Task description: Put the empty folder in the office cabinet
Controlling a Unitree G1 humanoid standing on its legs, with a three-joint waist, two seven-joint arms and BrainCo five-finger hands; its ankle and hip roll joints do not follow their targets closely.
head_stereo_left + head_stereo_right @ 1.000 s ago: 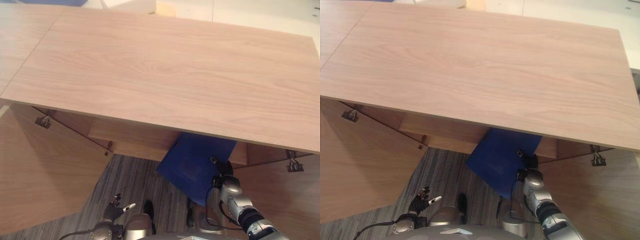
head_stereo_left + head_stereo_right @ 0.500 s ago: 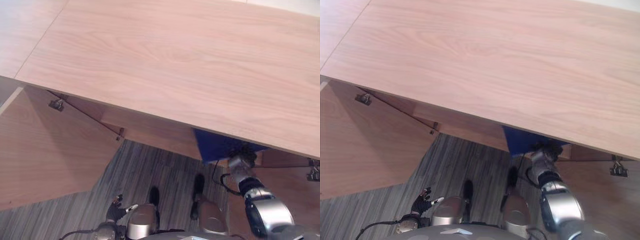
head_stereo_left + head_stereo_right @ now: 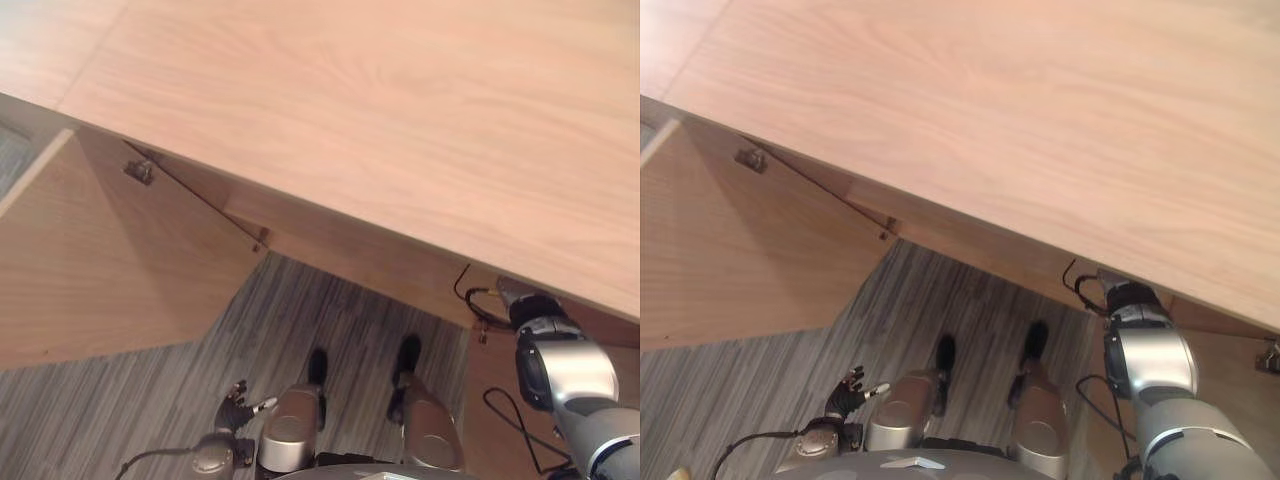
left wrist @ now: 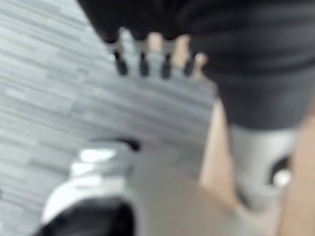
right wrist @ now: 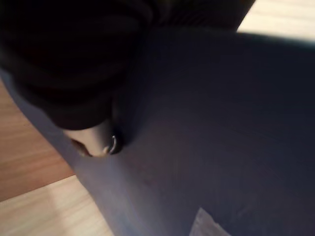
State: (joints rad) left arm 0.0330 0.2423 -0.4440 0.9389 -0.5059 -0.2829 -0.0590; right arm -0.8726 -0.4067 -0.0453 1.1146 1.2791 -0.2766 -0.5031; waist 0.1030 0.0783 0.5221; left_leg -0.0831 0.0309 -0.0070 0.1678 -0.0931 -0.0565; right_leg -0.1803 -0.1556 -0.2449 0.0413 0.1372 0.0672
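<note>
The blue folder lies close under my right hand, whose thumb presses on its cover inside the cabinet. In the eye views my right arm reaches under the cabinet's wide wooden top, which hides the hand and the folder. My left hand hangs low by my left side over the striped floor, fingers straight and holding nothing.
The cabinet's left door stands swung open toward me, a metal hinge on its inner face. The right door is open beside my right arm. Grey striped floor lies between the doors.
My right arm has pushed forward and the folder has gone from below the top's edge into the cabinet. The camera has tipped down and nearer. The left hand has moved a short way.
</note>
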